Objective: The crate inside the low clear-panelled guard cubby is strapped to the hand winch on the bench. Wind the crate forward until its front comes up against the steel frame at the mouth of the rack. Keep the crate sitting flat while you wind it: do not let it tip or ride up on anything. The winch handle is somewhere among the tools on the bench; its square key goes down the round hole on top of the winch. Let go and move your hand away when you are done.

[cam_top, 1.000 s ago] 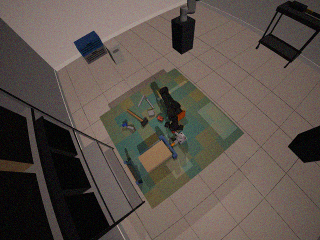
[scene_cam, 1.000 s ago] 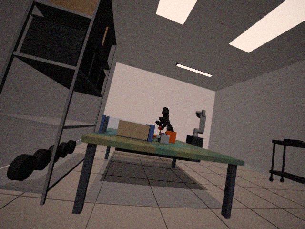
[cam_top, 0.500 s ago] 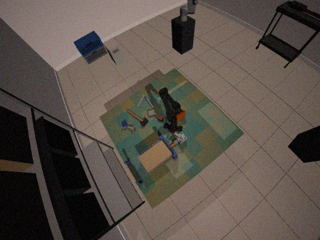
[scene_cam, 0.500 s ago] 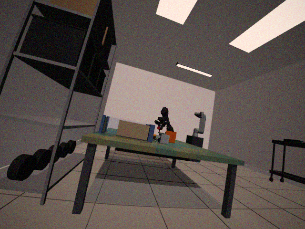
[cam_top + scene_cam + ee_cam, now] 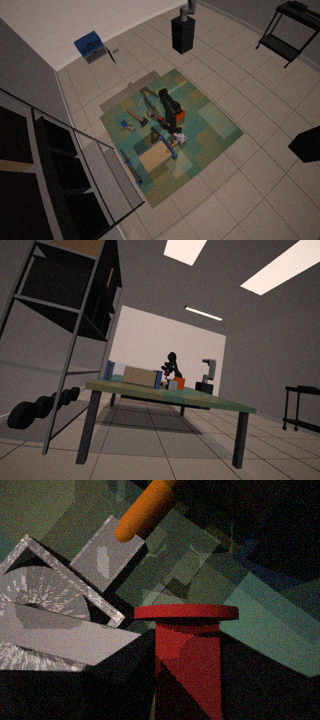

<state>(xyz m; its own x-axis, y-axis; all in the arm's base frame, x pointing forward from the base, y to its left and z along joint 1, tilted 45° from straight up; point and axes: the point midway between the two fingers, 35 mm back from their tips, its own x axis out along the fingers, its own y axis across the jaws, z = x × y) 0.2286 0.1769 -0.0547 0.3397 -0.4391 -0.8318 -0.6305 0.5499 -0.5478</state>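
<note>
A tall open-bayed rack (image 5: 51,165) (image 5: 71,353) stands beside the bench (image 5: 214,144) (image 5: 168,395), whose top is a patchwork of green, teal and ochre. Well apart from them is a dark two-tier cart (image 5: 297,18) (image 5: 294,389), and beyond the bench a black pedestal (image 5: 182,34) (image 5: 204,387) bears a grey arm (image 5: 184,14) (image 5: 212,369). A box with a blue top (image 5: 89,45) is near the pale wall. On the bench, the black WidowX arm (image 5: 169,111) (image 5: 176,369) reaches over toward the winch. The tan-topped cubby (image 5: 155,155) (image 5: 139,376) has a blue frame (image 5: 169,146) (image 5: 159,380) along its winch-facing end; the crate inside it cannot be made out, so whether it sits flat cannot be told. Near the arm is an orange block (image 5: 180,116) (image 5: 179,383). A wooden-handled mallet (image 5: 136,117) and a smaller blue-and-grey tool (image 5: 124,124) lie on the far side of the arm from the cart. The grey winch (image 5: 180,138) (image 5: 172,385) (image 5: 50,587) is just outside the blue frame, with an orange rod-like piece (image 5: 173,144) (image 5: 142,512) between them. The gripper (image 5: 173,130) (image 5: 165,369) (image 5: 183,638) is closed most of the way, its fingers on either side of the winch handle's red grip (image 5: 165,374) (image 5: 187,645). A flat grey crank bar (image 5: 75,635) runs across the winch's round face; whether the key is fully seated is hidden.
</note>
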